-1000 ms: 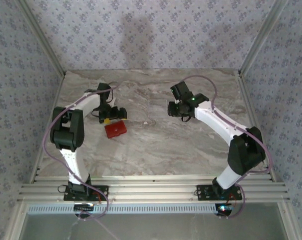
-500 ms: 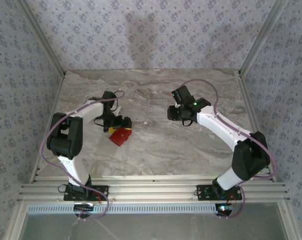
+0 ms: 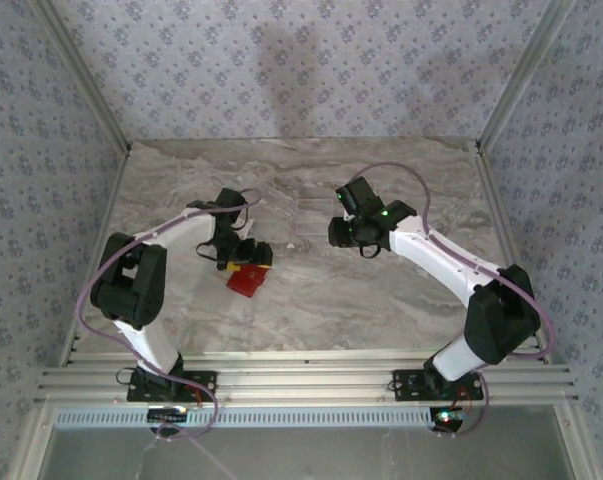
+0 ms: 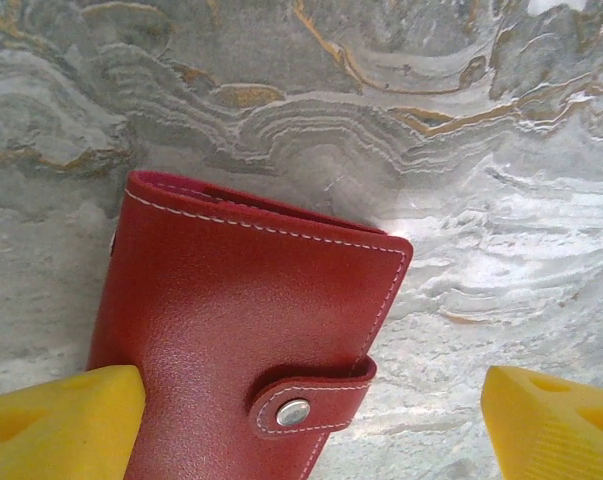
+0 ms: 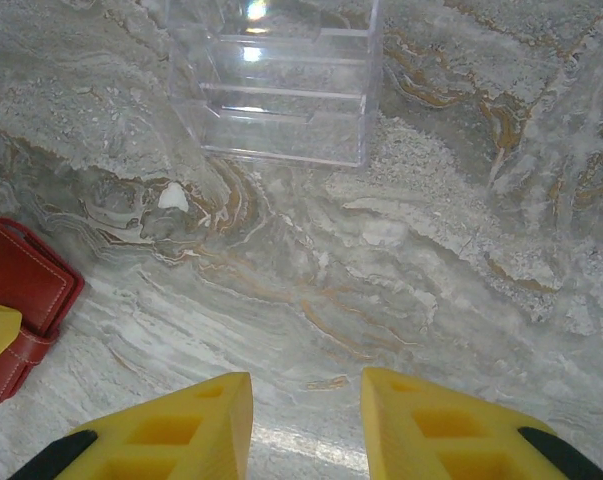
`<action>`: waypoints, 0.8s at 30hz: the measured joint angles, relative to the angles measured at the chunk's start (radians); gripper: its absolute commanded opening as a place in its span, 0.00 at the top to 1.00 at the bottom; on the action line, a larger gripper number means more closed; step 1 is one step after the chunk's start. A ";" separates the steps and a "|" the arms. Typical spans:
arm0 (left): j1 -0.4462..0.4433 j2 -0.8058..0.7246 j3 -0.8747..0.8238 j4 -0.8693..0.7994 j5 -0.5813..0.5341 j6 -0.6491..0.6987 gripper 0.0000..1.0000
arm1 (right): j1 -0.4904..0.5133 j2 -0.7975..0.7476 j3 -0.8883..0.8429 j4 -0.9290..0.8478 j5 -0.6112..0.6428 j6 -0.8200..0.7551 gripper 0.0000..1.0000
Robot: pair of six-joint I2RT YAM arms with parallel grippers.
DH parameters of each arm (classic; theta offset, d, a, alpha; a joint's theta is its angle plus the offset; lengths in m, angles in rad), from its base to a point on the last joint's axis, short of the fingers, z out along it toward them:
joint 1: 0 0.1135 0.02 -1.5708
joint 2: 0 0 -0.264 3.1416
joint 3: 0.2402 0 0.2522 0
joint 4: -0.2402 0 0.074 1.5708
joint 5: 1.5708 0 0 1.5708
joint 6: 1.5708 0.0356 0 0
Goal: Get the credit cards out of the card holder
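Card holder [image 4: 231, 320] just beneath left tool [image 4: 311, 420]

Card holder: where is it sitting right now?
The card holder lies closed on the marble table, left of centre in the top view, beneath the left tool, with the clear stand farther back to its right.

red leather flat card holder [image 4: 241, 320]: red, white stitching, silver snap on tab | stone-look flat surface [image 4: 481, 130]: grey-white marble swirls, orange-brown veins | left hand [image 4: 306, 435], right hand [image 5: 306, 430]: yellow fingers [image 5: 181, 430] | clear plastic rectangular box [image 5: 281, 110]: colourless | papered walls [image 3: 311, 60]: pale blue-grey, small floral repeat | jointed robot arms [image 3: 436, 250]: white, black joints
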 measured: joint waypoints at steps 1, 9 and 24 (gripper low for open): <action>-0.001 -0.011 -0.008 0.000 -0.013 -0.001 0.12 | 0.001 -0.003 -0.002 -0.001 0.000 0.000 0.65; 0.042 -0.062 -0.031 -0.012 -0.078 0.008 0.20 | 0.002 -0.013 -0.008 -0.001 0.000 0.001 0.65; 0.065 0.027 -0.052 0.025 0.003 0.025 0.47 | 0.014 -0.013 -0.008 -0.008 -0.002 0.003 0.65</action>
